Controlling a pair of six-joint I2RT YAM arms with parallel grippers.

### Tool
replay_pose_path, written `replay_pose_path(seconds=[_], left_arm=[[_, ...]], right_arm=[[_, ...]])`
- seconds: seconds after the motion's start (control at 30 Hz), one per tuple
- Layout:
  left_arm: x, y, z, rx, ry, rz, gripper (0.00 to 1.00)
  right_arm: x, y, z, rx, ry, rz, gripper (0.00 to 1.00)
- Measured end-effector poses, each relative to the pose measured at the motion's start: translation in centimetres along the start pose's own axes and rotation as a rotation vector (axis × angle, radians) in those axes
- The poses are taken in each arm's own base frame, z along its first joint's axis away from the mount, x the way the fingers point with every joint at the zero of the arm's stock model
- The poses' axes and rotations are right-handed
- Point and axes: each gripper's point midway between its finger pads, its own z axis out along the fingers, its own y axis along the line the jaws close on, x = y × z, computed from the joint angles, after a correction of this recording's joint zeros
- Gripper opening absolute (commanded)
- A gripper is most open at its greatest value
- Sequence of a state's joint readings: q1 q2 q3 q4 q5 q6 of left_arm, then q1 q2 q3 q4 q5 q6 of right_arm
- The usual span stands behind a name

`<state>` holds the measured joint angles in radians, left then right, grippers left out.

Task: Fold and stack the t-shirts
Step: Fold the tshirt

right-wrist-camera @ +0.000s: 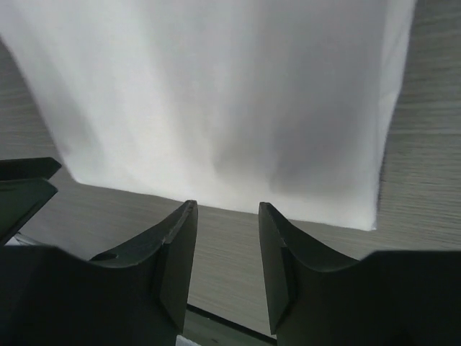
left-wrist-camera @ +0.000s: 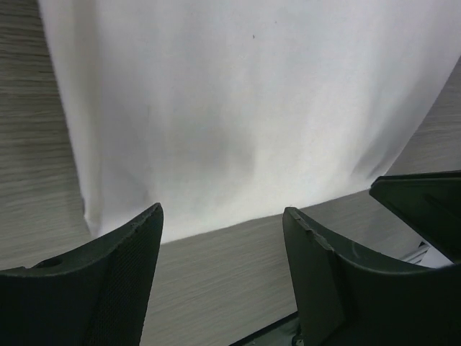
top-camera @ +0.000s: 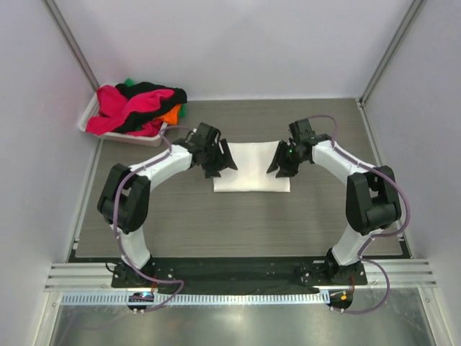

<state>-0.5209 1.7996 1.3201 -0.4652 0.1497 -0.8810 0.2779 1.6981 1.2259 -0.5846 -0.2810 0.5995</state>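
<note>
A white t-shirt (top-camera: 252, 169) lies folded into a flat rectangle at the middle of the table; no chest print shows. My left gripper (top-camera: 221, 169) hangs over its left edge, open and empty. My right gripper (top-camera: 283, 171) hangs over its right edge, open and empty. In the left wrist view the shirt (left-wrist-camera: 245, 108) fills the top, its edge just past the gripper (left-wrist-camera: 220, 216). The right wrist view shows the shirt (right-wrist-camera: 216, 94) the same way beyond the gripper (right-wrist-camera: 227, 205). Magenta (top-camera: 119, 108), black (top-camera: 155, 94), orange (top-camera: 171, 114) and green (top-camera: 130, 81) shirts lie heaped at the back left.
The heaped shirts sit in a small white bin (top-camera: 122, 137) at the table's back left corner. Grey walls enclose the table on the left, back and right. Bare wood-grain tabletop (top-camera: 238, 223) lies between the folded shirt and the arm bases.
</note>
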Motion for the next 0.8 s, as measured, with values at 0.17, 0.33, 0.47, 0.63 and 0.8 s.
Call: replay_pose_path(seconds=[0.17,0.33,0.47,0.63,0.8], left_arm=[[2.5,0.4,3.9,0.014,0.070,-0.019,0.66],[3.1,1.4,5.1,0.018,0.062,-0.033,0.65],[3.0,1.8,5.0,0.022,0.025,-0.028,0.64],[2.6,2.6,4.4,-0.026,-0.017,0.008,0.74],[1.0,3.6,1.7,-0.171,-0.033,0.076,0.86]], right_arm=[[2.9,-5.1,3.0,0.094,0.095,0.048,0.42],[3.3,-7.4,3.4,0.096,0.104,0.085,0.42],[3.1,-8.3,2.9,0.082,0.076,0.104,0.43],[2.9,-9.0,2.4,0.110,0.055,0.107,0.55],[2.4,-11.4,-0.1,0.269,0.017,0.081,0.82]])
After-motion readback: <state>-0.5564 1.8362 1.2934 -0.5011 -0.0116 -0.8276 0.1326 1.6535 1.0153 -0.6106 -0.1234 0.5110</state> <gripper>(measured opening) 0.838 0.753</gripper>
